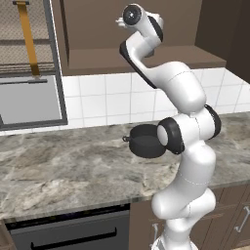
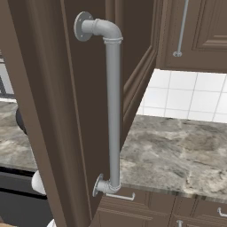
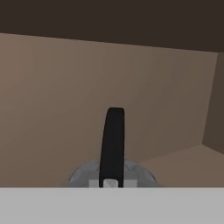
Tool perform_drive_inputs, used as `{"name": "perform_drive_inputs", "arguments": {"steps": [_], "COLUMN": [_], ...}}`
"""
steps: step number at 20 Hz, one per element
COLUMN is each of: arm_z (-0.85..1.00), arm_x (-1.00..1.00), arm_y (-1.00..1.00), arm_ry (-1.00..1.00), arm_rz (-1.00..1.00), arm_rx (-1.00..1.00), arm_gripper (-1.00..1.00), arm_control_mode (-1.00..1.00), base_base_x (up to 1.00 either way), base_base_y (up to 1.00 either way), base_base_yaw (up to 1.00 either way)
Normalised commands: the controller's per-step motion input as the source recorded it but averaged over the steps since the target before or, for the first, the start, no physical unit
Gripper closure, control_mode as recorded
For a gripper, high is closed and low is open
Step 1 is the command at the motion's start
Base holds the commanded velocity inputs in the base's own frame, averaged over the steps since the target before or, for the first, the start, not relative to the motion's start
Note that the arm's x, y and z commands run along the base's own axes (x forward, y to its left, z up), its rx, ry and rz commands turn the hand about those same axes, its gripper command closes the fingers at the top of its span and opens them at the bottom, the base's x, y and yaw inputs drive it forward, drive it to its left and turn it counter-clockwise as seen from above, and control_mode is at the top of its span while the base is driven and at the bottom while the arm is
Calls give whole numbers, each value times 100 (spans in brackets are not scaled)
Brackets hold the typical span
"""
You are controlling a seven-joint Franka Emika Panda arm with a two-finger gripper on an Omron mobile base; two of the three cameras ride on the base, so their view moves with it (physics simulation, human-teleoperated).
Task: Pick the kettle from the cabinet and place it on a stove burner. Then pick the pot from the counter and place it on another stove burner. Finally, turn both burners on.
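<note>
End effector point(image 3: 112, 183) closed, apparently on kettle point(image 3: 131, 173) handle, inside cabinet point(image 1: 146, 58). Pot point(image 1: 144, 141) sits on surface point(image 1: 58, 166) below.

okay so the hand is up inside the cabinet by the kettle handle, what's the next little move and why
Probably a short lift, then draw back out. The hand view shows the kettle low against the brown cabinet interior, its black handle rising right by the gripper, which is shut, apparently on that handle. The pot waits on the counter.

arm point(image 1: 181, 146) raised high, fingers closed (apparently gripping).
</note>
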Motion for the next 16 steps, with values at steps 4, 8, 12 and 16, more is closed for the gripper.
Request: {"name": "perform_drive_inputs", "arguments": {"steps": [4,8,12,16], "arm_z": [0,0,-3,-11], "arm_x": [0,0,-7,-32], "arm_y": [0,0,0,0], "arm_ry": [0,0,0,-8], "arm_rz": [0,0,0,0], "arm_rx": [0,0,0,0], "arm_gripper": [100,100,100,100], "arm_control_mode": [-100,-100,-100,-100], "base_base_x": [0,0,0,0], "base_base_y": [0,0,0,0], "base_base_yaw": [0,0,0,0]}}
